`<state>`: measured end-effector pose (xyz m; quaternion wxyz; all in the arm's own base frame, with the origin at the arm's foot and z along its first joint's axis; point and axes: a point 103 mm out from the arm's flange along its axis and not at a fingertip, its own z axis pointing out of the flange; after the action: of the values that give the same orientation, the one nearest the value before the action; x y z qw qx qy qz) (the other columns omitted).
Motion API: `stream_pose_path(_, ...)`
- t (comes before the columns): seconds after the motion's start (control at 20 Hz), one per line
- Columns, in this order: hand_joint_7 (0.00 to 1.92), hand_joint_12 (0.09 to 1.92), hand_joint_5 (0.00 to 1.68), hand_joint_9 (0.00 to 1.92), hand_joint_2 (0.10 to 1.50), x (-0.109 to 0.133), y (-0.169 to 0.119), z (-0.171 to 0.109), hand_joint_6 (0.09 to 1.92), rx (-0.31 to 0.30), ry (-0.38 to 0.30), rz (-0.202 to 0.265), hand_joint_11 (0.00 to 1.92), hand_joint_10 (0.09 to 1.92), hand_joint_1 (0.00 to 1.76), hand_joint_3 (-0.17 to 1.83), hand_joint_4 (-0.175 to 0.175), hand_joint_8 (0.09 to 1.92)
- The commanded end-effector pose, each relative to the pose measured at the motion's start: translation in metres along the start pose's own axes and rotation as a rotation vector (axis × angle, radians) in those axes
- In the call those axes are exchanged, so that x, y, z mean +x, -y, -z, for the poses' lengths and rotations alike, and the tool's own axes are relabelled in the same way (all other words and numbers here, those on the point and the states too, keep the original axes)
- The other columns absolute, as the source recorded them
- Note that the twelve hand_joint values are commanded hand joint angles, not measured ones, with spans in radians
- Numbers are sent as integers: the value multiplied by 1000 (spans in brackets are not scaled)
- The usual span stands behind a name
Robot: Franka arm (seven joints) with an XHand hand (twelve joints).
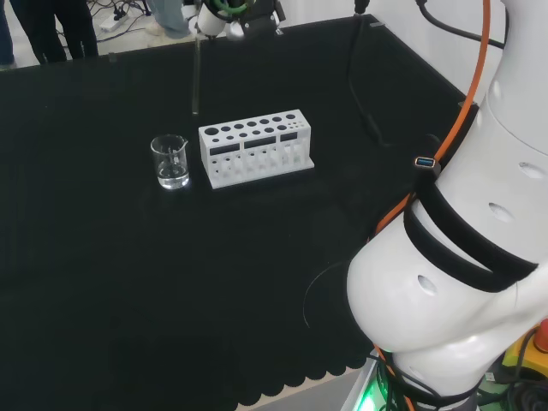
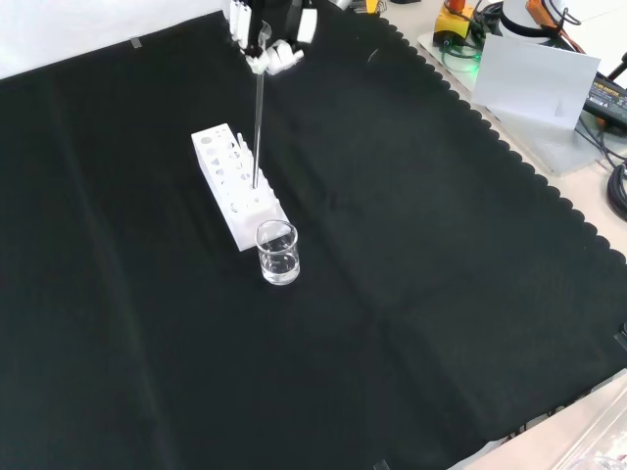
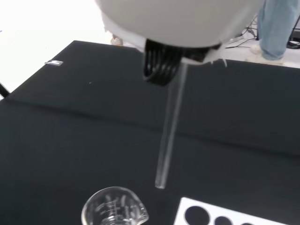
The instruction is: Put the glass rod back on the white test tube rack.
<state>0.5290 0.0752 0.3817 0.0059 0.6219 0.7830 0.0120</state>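
The hand [image 2: 265, 44] hangs high over the bench and pinches the top of a clear glass rod [image 2: 258, 122], which points straight down. In the front view the rod's lower tip lies over the middle of the white test tube rack [image 2: 235, 186]. In the head view the rod [image 1: 195, 77] hangs behind the rack [image 1: 255, 147] and the beaker [image 1: 171, 161], its tip well above the cloth. The wrist view shows the rod [image 3: 169, 131] ending above the gap between the beaker's rim [image 3: 114, 211] and the rack's corner [image 3: 206, 216]. The hand [image 1: 224, 17] sits at the head view's top edge.
A small glass beaker [image 2: 277, 253] with a little clear liquid stands just off the rack's near end in the front view. Black cloth spreads widely around both. The arm's white links [image 1: 462, 257] stand at the right of the head view. Gear and cables [image 2: 529, 49] lie beyond the cloth's edge.
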Motion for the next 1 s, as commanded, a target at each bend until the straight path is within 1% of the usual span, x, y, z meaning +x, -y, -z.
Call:
stream_pose_path(0.05, 1380, 741, 1315, 1753, 474, -40, 4, 9, 557, -6, 6, -71, 1711, 711, 1335, 959, -175, 837)
stream_pose_path(0.3, 1382, 742, 1315, 1752, 473, -61, 6, 13, 528, -8, 20, -117, 1711, 712, 1336, 962, -175, 866)
stream_pose_path(0.85, 1384, 744, 1319, 1751, 474, -104, 18, 19, 517, -13, 19, -191, 1710, 714, 1336, 959, -175, 862)
stream_pose_path(1.0, 1368, 745, 1321, 1751, 478, -115, 23, 20, 656, -15, 16, -206, 1709, 715, 1332, 942, -175, 734)
